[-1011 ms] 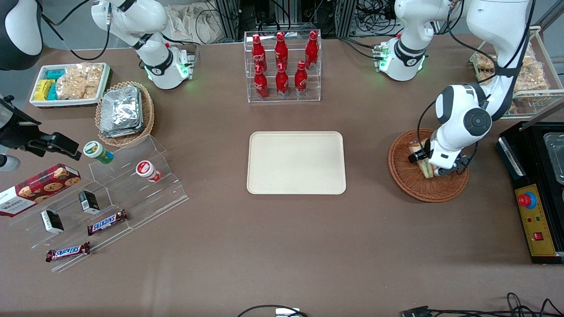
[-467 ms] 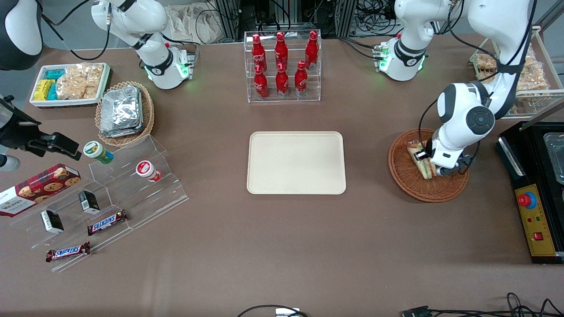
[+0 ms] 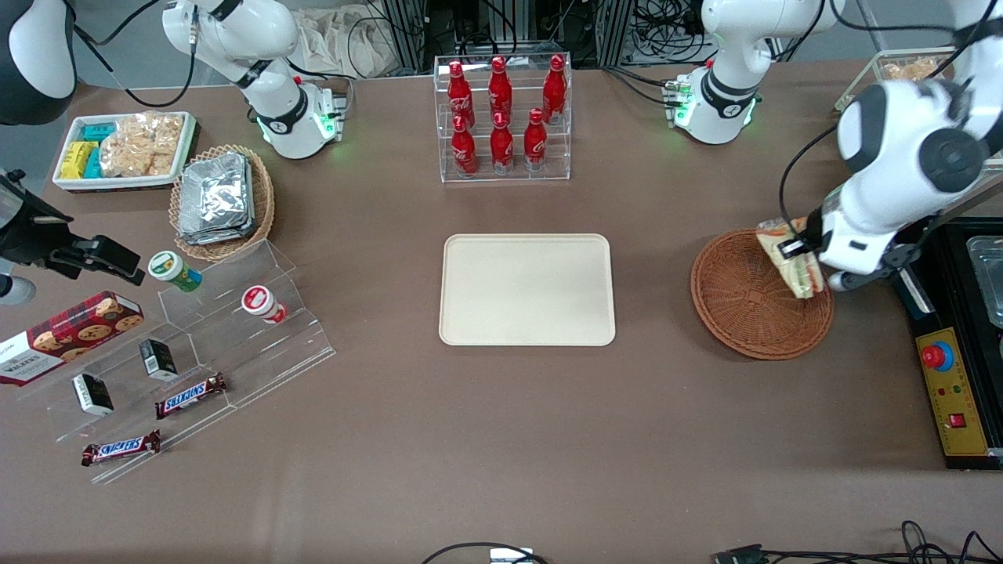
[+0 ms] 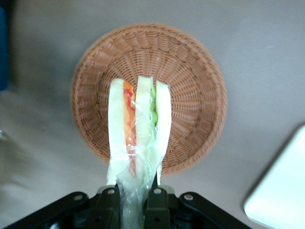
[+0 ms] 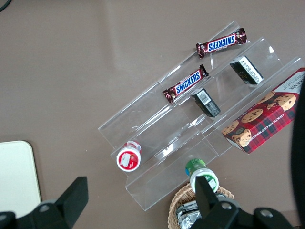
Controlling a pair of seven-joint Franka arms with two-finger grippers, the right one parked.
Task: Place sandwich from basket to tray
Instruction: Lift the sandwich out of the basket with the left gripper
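The sandwich (image 3: 790, 261), pale bread with green and red-pink filling in clear wrap, hangs in the air over the rim of the reddish-brown wicker basket (image 3: 744, 313), at the side toward the working arm's end. My gripper (image 3: 807, 254) is shut on its wrapped lower end. In the left wrist view the sandwich (image 4: 138, 124) sticks out from between the gripper (image 4: 132, 193) fingers, with the empty basket (image 4: 195, 76) below it. The cream-beige tray (image 3: 526, 290) lies bare at mid-table, beside the basket; its corner (image 4: 281, 195) shows in the wrist view.
A black control box (image 3: 952, 392) with a red button stands beside the basket toward the working arm's end. A clear rack of red bottles (image 3: 501, 117) stands farther from the front camera than the tray. A clear stepped shelf (image 3: 235, 345) with snacks lies toward the parked arm's end.
My gripper has risen out of the basket with the sandwich in it and shifted toward the working arm's end. The basket is left empty.
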